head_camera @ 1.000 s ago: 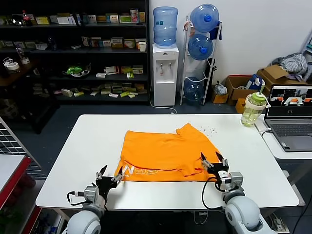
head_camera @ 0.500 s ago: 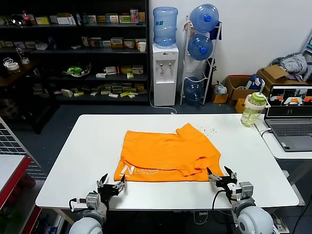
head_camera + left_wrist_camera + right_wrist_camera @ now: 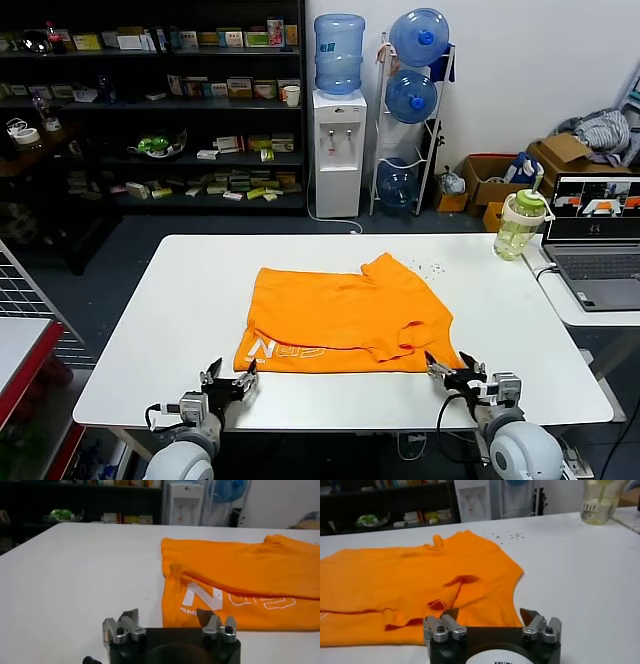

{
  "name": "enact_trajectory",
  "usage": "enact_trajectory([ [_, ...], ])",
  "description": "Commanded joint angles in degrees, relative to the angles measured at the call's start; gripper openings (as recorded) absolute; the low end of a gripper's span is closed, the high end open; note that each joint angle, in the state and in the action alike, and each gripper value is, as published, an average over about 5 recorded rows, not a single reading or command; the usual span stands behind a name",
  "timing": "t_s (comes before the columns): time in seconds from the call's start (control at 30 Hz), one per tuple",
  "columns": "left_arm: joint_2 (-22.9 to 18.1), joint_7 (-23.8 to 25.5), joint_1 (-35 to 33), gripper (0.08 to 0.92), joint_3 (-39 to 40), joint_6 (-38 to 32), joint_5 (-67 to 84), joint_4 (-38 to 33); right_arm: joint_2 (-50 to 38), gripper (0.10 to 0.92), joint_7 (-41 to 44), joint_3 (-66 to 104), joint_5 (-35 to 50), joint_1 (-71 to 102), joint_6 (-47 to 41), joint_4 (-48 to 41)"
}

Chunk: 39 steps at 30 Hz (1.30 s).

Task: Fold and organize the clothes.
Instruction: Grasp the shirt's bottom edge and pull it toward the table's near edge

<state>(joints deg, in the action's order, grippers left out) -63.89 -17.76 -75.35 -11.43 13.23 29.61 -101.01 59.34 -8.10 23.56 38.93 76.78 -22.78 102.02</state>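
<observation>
Orange and soft, the T-shirt point(image 3: 345, 318) lies partly folded in the middle of the white table point(image 3: 150, 330), its near hem turned up so the white lettering point(image 3: 220, 600) shows along the front edge. Both grippers sit low at the table's near edge, each just short of a front corner of the shirt: the left gripper point(image 3: 226, 381) by the lettered corner, the right gripper point(image 3: 451, 371) by the other, and both with jaws standing wide and holding nothing. The step in hand looks like taking the two near corners, so it would pay to slide in flat along the tabletop, catch every layer of the doubled hem (a pinch on the top layer alone would undo the fold) and close at matching spots so the cloth lifts evenly. A green-lidded bottle point(image 3: 520, 225) and a laptop point(image 3: 597, 240) stand off to the right, well apart from the shirt; behind are dark shelves point(image 3: 150, 110) and a water dispenser point(image 3: 338, 120).
</observation>
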Motion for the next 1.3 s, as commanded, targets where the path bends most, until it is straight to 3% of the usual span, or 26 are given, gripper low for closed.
enact_trajectory([
  [0.03,-0.1,-0.2,0.1,0.695,0.1,0.4,0.3,0.1,-0.3,0.660,-0.8,0.2,2.5,0.3,-2.0,0.5],
  [0.67,0.1,-0.6,-0.3,0.141,0.7,0.3,0.3,-2.2,-0.9,0.133,-1.7,1.0,3.2,1.1,-0.5,2.5],
  [0.77,0.3,-0.8,-0.6,0.094,0.5,0.3,0.3,-2.7,-1.6,0.124,-1.9,1.6,3.9,1.9,0.3,3.9],
  [1.3,7.1,-3.3,-11.2,0.090,-5.8,0.9,8.8,-15.2,-6.6,0.124,-5.1,10.7,8.0,18.2,-1.6,17.7],
])
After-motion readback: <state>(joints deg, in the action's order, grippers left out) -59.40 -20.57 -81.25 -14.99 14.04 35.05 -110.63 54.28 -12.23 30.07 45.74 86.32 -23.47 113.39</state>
